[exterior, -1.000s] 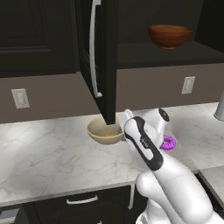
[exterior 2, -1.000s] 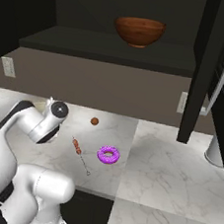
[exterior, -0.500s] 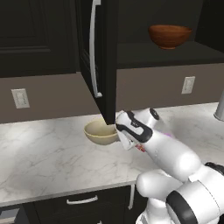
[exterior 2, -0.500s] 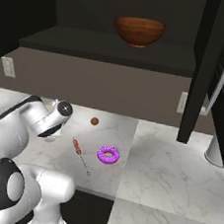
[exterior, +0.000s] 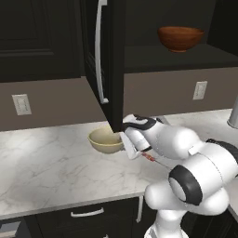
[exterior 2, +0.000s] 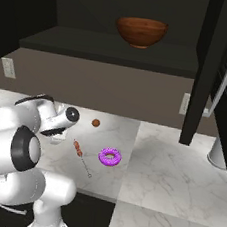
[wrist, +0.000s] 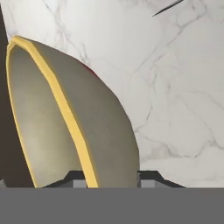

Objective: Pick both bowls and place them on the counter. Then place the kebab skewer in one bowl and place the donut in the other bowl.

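Cream bowl (exterior: 106,140) held above counter (exterior: 46,172)

The setting is a rendered domestic kitchen. A broad white marble counter with grey veins (exterior: 51,172) runs above dark drawers with pale metal handles (exterior: 87,213). Dark upper cabinets hang above it; one tall dark cabinet door with a long silver bar handle (exterior: 98,51) stands open. An open dark shelf (exterior 2: 107,54) holds a dark reddish-brown wood-like bowl (exterior 2: 141,32). White wall outlets (exterior: 21,104) sit in the brown backsplash, and food items lie on the counter
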{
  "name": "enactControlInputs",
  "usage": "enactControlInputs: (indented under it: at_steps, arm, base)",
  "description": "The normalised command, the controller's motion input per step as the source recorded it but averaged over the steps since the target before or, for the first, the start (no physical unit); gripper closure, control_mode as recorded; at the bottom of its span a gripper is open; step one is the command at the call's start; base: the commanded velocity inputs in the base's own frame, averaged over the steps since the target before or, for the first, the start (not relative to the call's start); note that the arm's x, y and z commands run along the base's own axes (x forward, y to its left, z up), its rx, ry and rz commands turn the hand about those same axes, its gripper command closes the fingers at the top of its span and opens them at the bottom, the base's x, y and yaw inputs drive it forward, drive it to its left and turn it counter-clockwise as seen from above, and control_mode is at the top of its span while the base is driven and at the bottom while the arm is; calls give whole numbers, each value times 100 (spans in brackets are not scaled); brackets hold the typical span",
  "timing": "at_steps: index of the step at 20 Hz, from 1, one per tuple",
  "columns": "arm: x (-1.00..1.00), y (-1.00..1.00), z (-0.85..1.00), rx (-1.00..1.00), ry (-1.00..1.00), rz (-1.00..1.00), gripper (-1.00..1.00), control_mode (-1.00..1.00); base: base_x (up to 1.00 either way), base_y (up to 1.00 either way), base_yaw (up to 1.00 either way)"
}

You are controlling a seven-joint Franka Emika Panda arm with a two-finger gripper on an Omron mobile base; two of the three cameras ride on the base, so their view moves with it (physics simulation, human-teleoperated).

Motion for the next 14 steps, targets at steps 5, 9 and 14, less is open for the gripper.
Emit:
enactControlInputs:
  at_steps: [5,9,14]
  arm:
    - [35,8,-27,0,0,0,100,-100]
    - [8,1,-30,0,0,0,100,-100]
    - [0,0,-17,0,0,0,100,-100]
  base:
    - [0,0,0]
    - [0,0,0]
    - [0,0,0]
